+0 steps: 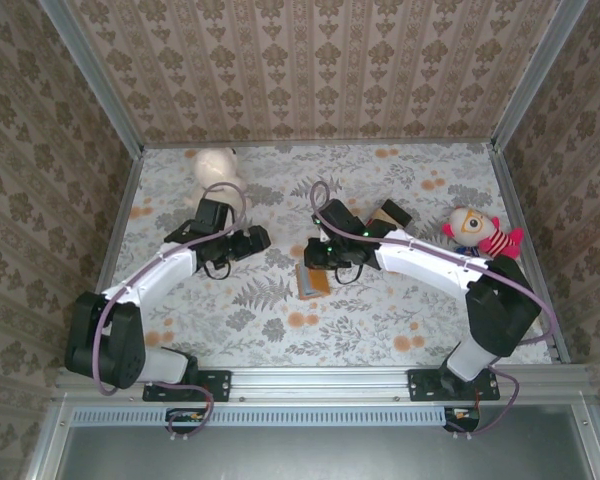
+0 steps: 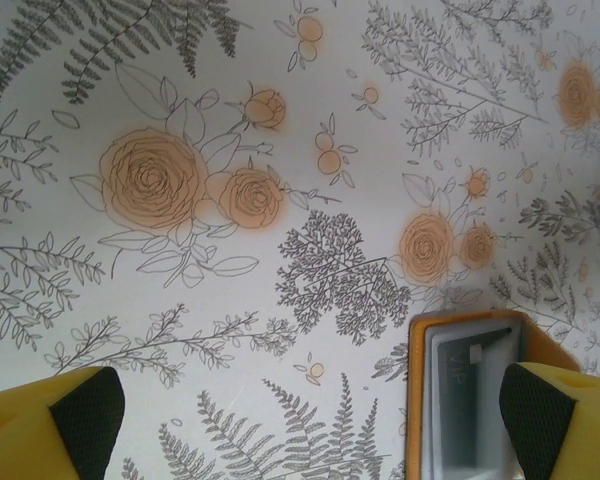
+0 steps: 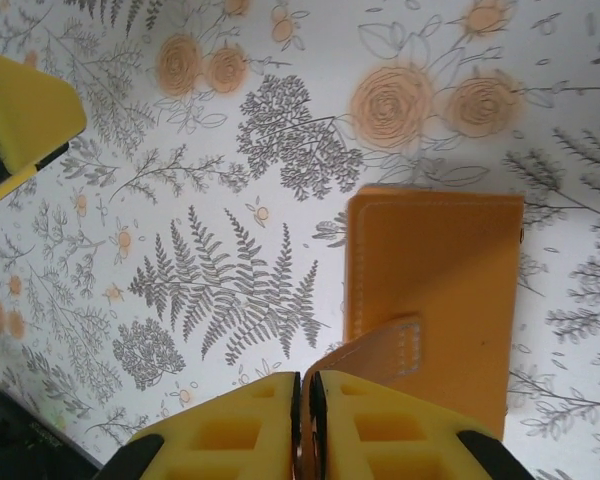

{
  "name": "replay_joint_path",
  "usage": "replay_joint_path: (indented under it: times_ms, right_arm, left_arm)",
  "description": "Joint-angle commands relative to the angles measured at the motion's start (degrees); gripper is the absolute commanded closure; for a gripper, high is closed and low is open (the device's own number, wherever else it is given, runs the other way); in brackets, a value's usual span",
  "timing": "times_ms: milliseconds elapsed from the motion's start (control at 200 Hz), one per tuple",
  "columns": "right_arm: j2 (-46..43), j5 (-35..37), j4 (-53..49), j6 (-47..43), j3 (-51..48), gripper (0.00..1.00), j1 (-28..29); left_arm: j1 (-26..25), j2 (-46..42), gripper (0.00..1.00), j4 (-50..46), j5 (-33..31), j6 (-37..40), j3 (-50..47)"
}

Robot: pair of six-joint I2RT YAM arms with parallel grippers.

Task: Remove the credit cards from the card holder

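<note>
Right gripper [image 3: 305, 385]: its yellow fingers [image 3: 230, 430] are pressed together, pinching the tan closing strap [image 3: 380, 350] of the flat orange-tan folding card holder [image 3: 440, 290]. The strap rises off the cover into the seam between them. The holder lies on the floral-printed counter [image 1: 280, 330], about mid-counter, just ahead of the right arm's tip in the overhead view.

Left gripper [image 2: 305, 405]: yellow fingers [image 2: 40, 430] spread wide, nothing between them, close to the holder, with one fingertip overlapping its edge in the wrist view. From there the holder's orange rim frames a blue-grey pocket page [image 2: 470, 400] with something dark tucked in. I cannot tell whether that is a card.

Further out: a brown dark-topped block [image 1: 388, 215] behind the right arm, a red-and-white soft doll [image 1: 480, 232] far right, a white soft toy [image 1: 215, 165] back left.

Progress, my reading: early. No small red credit cards lie out on the counter. Opening the cover looks like the step in hand. Drawing out every card is left.
</note>
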Motion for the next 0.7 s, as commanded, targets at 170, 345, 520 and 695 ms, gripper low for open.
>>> replay_joint_path:
  times_ms: [170,345,520,695]
  right_arm:
    - [0.9,5.3,-2.5,1.0,0.8,0.86,0.1]
    - [-0.5,9.5,-5.2,1.4,-2.1,0.86,-1.6]
    - [-1.1,12.9,-7.6,0.8,-5.3,0.86,-3.7]
    - [-1.4,13.2,-6.4,0.5,-8.3,0.85,-5.2]
  left_arm:
    - [0.5,-0.7,0.0,-1.3,3.8,2.8,-0.9]
    - [-0.9,-0.7,0.01,0.3,7.6,2.7,-1.8]
    - [-4.9,0.7,0.07,4.5,11.4,0.9,-2.1]
    - [-11.6,5.1,0.2,7.5,12.0,-1.2,0.2]
